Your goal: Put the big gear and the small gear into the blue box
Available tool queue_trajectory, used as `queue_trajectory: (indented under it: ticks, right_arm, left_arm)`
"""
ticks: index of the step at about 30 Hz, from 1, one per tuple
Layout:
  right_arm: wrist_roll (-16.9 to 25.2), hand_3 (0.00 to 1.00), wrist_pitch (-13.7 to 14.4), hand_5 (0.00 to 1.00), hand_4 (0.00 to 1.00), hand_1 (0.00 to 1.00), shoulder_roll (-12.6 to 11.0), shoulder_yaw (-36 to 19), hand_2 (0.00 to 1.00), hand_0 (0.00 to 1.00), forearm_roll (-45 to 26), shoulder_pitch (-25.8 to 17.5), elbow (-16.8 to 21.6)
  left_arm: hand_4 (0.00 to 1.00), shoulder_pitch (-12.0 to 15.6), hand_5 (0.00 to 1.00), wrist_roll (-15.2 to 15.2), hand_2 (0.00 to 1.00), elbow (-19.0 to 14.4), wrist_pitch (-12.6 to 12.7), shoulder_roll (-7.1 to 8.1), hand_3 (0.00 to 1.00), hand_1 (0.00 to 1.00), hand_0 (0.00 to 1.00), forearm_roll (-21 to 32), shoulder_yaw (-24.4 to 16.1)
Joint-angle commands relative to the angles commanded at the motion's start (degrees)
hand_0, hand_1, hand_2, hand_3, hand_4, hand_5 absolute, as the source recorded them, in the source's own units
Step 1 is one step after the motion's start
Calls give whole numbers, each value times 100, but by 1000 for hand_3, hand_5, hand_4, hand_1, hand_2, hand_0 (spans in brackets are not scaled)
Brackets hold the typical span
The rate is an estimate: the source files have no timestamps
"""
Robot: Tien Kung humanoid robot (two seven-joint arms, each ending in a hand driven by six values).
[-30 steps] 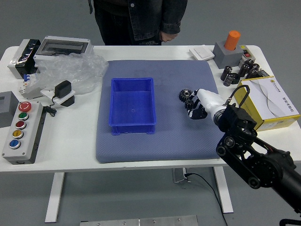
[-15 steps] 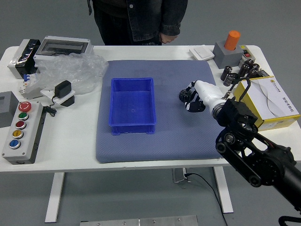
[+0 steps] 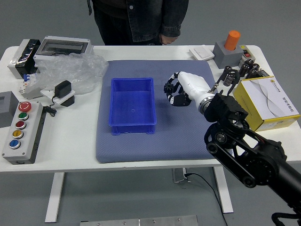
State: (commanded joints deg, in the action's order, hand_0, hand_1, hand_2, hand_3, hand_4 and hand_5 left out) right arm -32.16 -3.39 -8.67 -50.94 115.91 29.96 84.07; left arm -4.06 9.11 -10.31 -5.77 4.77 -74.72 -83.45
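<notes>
In the head view, my right hand is above the mat, just to the right of the blue box. Its dark fingers are closed on a dark round gear, partly hidden by them; whether it is the big or the small one I cannot tell. The gear is outside the box, a short way from its right wall. I see only one gear. My left hand is out of view.
A blue-grey mat lies under the box. Plastic wrap and a button panel are at left, a yellow box at right. A person stands at the far side, one hand by the edge.
My right hand has moved left toward the box, and the gear that sat on the mat has come along in its fingers. The person's hand has barely shifted.
</notes>
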Motion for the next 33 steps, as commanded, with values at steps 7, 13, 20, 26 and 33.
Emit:
queue_trajectory:
  ticks: [7,13,20,26,33]
  right_arm:
    - [17,600,-2,44,500,514,303,338,457,686,-30,153,-50]
    - [56,600,5,43,501,514,579,628,457,686,-90,279,-152]
    - [74,622,-90,83,489,527,761,808,478,683,-353,367,-295]
    - [87,874,-211,270,722,558,799,762,605,619,-509,399,-403]
    - [102,981,-262,322,808,608,799,676,723,668,-505,420,-468]
  left_arm:
    - [435,-8,11,8,698,0,-8,-5,699,679,730,-27,-10]
    - [435,0,13,21,697,0,-16,-18,700,680,730,-60,-7]
    - [437,2,16,30,697,0,-21,-23,701,680,730,-85,1]
    - [436,13,19,36,696,0,-22,-22,701,680,730,-96,5]
    - [436,13,22,37,696,0,-28,-27,701,680,730,-123,-5]
